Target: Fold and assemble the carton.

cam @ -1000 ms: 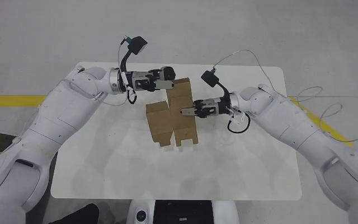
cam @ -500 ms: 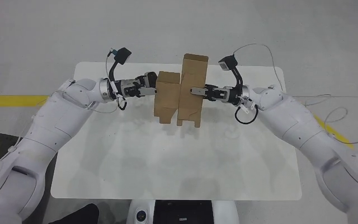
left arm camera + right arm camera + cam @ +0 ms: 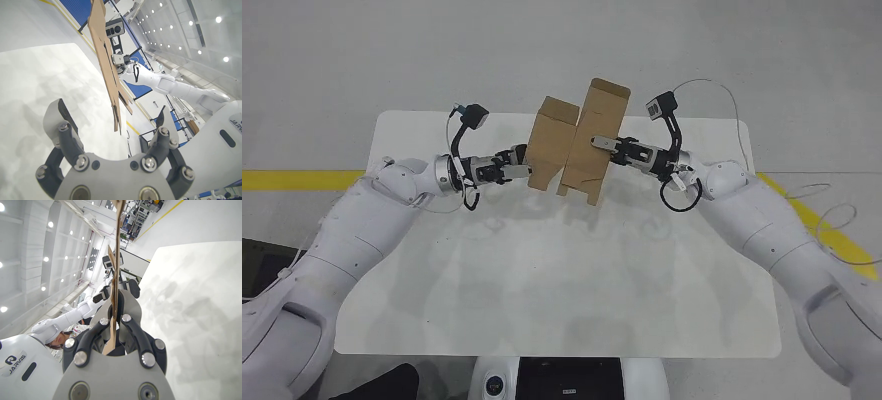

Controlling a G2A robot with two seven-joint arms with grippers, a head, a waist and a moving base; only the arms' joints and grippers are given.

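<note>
Carton (image 3: 577, 140) raised, tilted further. Right gripper (image 3: 596, 143) pinches it; left gripper (image 3: 521, 170) spread, carton just beyond fingertips. Judged ready for unfolding.

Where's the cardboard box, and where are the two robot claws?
carton (image 3: 600, 115), top view, upper part of its taller panel.
right gripper (image 3: 115, 298), right wrist view, between fingertips clamping the carton.
left gripper (image 3: 112, 107), left wrist view, between its open fingertips.

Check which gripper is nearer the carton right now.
Right. The right gripper is shut on one edge of the carton. The left gripper is open at the opposite edge, not clamped on it.
</note>
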